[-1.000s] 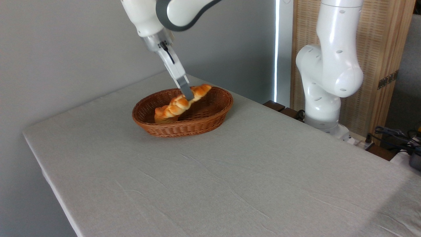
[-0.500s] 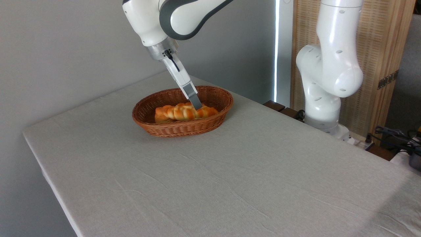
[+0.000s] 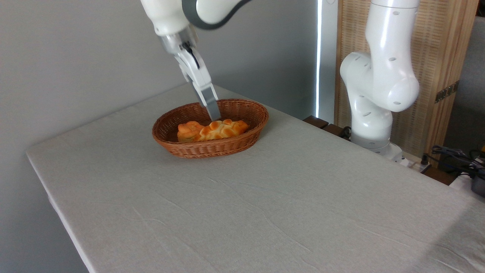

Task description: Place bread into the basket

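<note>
Table edge: the long table (image 3: 265,212) draped in pale grey cloth is running from the far corner behind the basket towards the near right; its left edge is falling away to the grey wall
Open room: the cloth in front and to the right of the basket is lying bare, well apart from the white arm base (image 3: 373,140) standing off the right edge
Basket: the oval brown woven wicker basket (image 3: 210,149) is sitting near the far left end of the table, close to the back edge
Bread: the long braided golden-orange loaf (image 3: 212,130) is lying lengthwise inside the basket, below its rim
Gripper: the white two-finger gripper (image 3: 214,115) is slanting down from the upper left, its tip hanging just above the loaf's middle
Jaws: seen edge-on as a single grey blade, so their spread cannot be told; nothing is seen pinched between them
</note>
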Controlling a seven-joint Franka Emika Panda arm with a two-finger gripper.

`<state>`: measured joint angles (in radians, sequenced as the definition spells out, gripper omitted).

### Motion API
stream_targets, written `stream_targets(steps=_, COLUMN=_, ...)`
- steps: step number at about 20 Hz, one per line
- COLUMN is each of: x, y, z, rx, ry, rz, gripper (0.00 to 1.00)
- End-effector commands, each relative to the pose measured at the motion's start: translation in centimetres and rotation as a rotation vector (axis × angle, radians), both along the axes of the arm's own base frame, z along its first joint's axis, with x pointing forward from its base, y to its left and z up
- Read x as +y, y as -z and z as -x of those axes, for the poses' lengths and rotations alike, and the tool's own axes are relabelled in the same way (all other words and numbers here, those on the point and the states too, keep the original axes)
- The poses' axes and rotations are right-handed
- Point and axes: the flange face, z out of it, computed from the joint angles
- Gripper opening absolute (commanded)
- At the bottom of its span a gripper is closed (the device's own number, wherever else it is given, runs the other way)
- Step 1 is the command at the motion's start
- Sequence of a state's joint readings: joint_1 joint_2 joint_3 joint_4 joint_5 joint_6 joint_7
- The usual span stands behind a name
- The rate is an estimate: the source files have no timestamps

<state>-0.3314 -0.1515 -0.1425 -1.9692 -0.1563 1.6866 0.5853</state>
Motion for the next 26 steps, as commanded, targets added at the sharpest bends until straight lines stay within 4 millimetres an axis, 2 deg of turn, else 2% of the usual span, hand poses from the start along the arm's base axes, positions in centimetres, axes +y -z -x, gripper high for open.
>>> stream_targets(steps=1, x=4.4, y=-6.5, z=-3.7, rx=-0.122, ry=-0.094, rz=0.047, gripper=1.00)
stream_targets(steps=5, x=9.9, y=-10.3, z=-6.2, rx=-0.202, ry=-0.132, rz=0.073, gripper=1.00)
stream_targets(steps=7, x=11.7, y=-11.9, z=-7.6, rx=-0.222, ry=-0.154, rz=0.079, gripper=1.00)
stream_targets(steps=10, x=13.8, y=-13.2, z=-9.0, rx=-0.181, ry=-0.183, rz=0.071, gripper=1.00)
stream_targets(steps=12, x=15.5, y=-13.0, z=-9.7, rx=-0.176, ry=-0.213, rz=0.054, gripper=1.00)
stream_targets(steps=15, x=16.2, y=-12.6, z=-10.7, rx=-0.187, ry=-0.216, rz=-0.001, gripper=1.00)
stream_targets(steps=18, x=18.4, y=-12.8, z=-11.0, rx=-0.193, ry=-0.250, rz=-0.009, gripper=1.00)
stream_targets(steps=22, x=19.1, y=-12.9, z=-11.0, rx=-0.197, ry=-0.253, rz=-0.011, gripper=1.00)
stream_targets(steps=26, x=19.0, y=-11.7, z=-11.0, rx=-0.171, ry=-0.264, rz=-0.017, gripper=1.00)
